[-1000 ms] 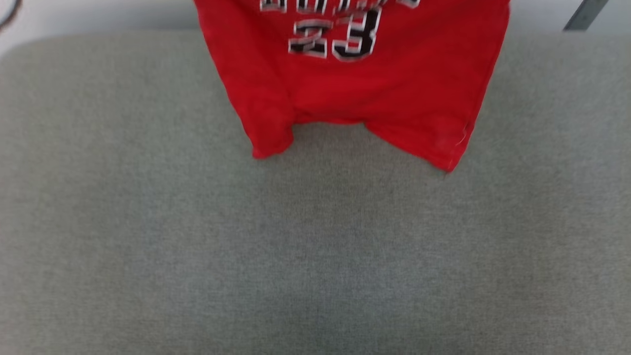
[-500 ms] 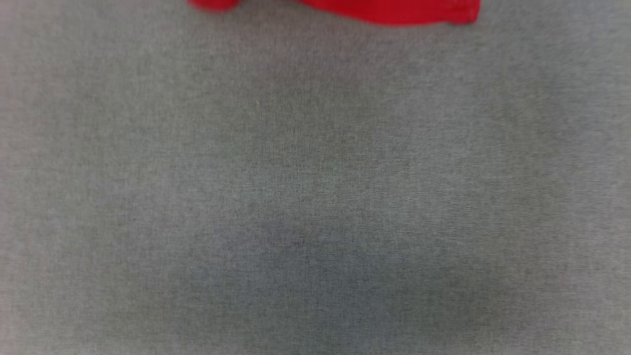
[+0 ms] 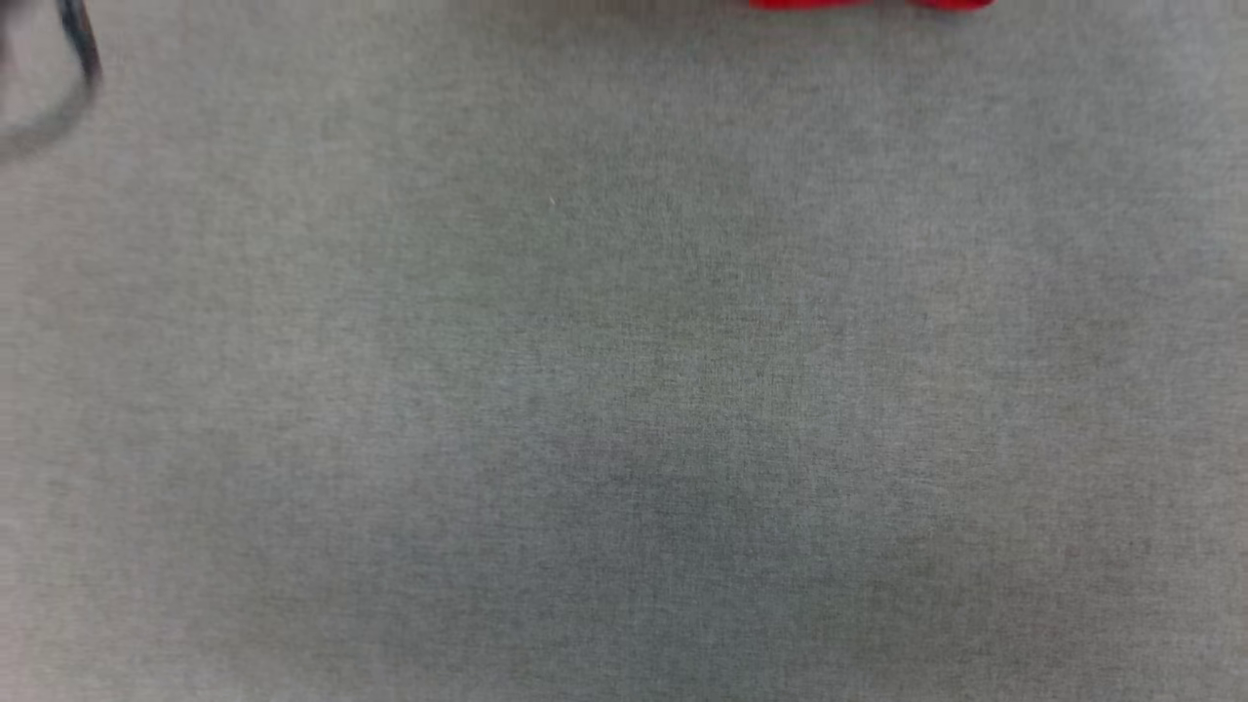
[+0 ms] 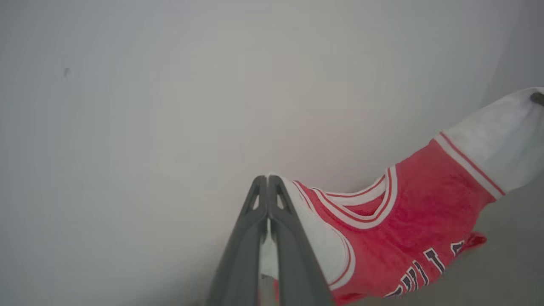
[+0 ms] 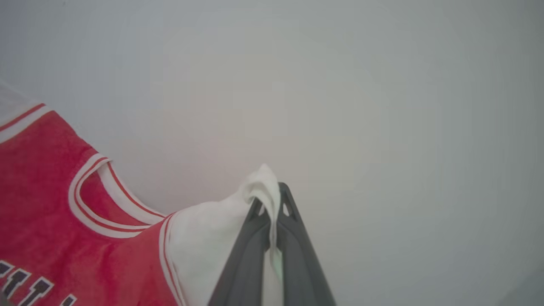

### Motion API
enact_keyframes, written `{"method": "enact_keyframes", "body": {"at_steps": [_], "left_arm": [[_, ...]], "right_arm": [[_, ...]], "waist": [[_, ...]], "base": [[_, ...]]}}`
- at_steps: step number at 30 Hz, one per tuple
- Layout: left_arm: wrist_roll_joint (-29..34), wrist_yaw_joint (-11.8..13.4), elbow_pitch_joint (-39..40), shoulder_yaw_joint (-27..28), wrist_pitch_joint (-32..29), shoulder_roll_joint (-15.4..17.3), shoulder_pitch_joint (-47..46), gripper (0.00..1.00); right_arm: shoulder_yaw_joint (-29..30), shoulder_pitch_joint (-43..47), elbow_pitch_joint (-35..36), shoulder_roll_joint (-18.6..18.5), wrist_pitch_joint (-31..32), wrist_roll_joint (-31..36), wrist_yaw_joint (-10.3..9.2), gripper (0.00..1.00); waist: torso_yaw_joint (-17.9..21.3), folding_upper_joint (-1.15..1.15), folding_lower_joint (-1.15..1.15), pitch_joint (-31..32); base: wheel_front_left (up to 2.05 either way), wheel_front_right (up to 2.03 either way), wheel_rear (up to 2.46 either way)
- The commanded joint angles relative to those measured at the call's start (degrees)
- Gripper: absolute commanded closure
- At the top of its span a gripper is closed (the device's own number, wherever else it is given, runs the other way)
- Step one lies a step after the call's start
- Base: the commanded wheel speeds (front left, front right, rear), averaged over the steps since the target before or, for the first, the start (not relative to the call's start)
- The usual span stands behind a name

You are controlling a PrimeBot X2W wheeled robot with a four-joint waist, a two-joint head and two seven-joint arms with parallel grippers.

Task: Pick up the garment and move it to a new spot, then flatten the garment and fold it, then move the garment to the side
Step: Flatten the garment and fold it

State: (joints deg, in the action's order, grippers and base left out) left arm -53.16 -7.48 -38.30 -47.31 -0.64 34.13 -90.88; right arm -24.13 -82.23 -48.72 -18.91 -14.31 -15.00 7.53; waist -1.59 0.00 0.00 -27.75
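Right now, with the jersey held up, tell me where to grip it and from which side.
Grip the garment at its two white sleeve panels, one from each outer side, as the left hand and right hand do: shut there, they spread the shoulders and the body hangs between them.

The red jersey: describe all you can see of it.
The red fleecy jersey shirt has white sleeve panels, red-and-white striped trim at neck and sleeve seams, and black white-edged lettering. It hangs stretched: the left end effector is shut on one white sleeve, the right end effector on the other. Its hem shows at the head view's top edge, over a grey fabric surface.
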Motion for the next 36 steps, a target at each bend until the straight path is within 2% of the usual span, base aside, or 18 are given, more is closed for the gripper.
{"method": "enact_keyframes", "body": {"at_steps": [1, 6, 10, 13, 18, 25, 31, 36], "left_arm": [[-1.61, 0.07, 1.03, -1.11, -0.6, 1.52, 3.13, 1.0], [-8.22, 0.07, 6.97, -5.49, -4.11, 6.46, 14.57, 1.0], [-11.97, 0.07, 12.47, -7.6, -5.96, 11.35, 23.48, 1.0], [-13.88, 0.95, 17.57, -8.5, -4.68, 14.18, 30.78, 1.0], [-16.41, 3.76, 27.73, -10.3, -2.21, 20.63, 42.47, 1.0], [-20.66, 8.75, 38.12, -13.57, 1.29, 29.69, 57.57, 1.0], [-24.4, 14.06, 40.99, -16.04, 3.33, 33.33, 66.31, 1.0], [-27.09, 16.8, 40.56, -16.8, 4.71, 34.09, 70.28, 1.0]], "right_arm": [[-1.64, 2.9, 0.61, -0.55, 0.88, -2.63, -0.09, 1.0], [-7.14, 13.02, 6.55, -3.38, 6.22, -13.76, -0.09, 1.0], [-10.72, 21.53, 14.29, -7.71, 9.75, -20.55, -0.09, 1.0], [-12.68, 28.18, 20.29, -11.54, 11.0, -23.34, -0.09, 1.0], [-13.8, 39.28, 29.09, -17.71, 11.62, -24.22, -0.09, 1.0], [-14.82, 53.38, 38.96, -24.66, 12.14, -20.52, -0.09, 1.0], [-15.64, 63.84, 44.24, -30.19, 15.63, -20.44, -0.09, 1.0], [-14.41, 69.87, 46.81, -32.41, 18.73, -23.21, -0.09, 1.0]], "waist": [[-0.33, 0.0, 0.0, 2.47], [-0.25, 0.0, 0.0, 6.0], [0.16, 0.0, 0.0, 8.7], [0.32, 0.0, 0.0, 10.62], [0.81, 0.0, 0.0, 13.09], [1.61, 0.0, 0.0, 14.13], [1.71, 0.0, 0.0, 14.0], [1.8, 0.0, 0.0, 13.49]], "base": [[0.0, 0.0, 0.0], [0.0, 0.0, 0.0], [0.0, 0.0, 0.0], [0.0, 0.0, 0.0], [0.0, 0.0, 0.0], [0.0, 0.0, 0.0], [0.0, 0.0, 0.0], [0.0, 0.0, 0.0]]}}
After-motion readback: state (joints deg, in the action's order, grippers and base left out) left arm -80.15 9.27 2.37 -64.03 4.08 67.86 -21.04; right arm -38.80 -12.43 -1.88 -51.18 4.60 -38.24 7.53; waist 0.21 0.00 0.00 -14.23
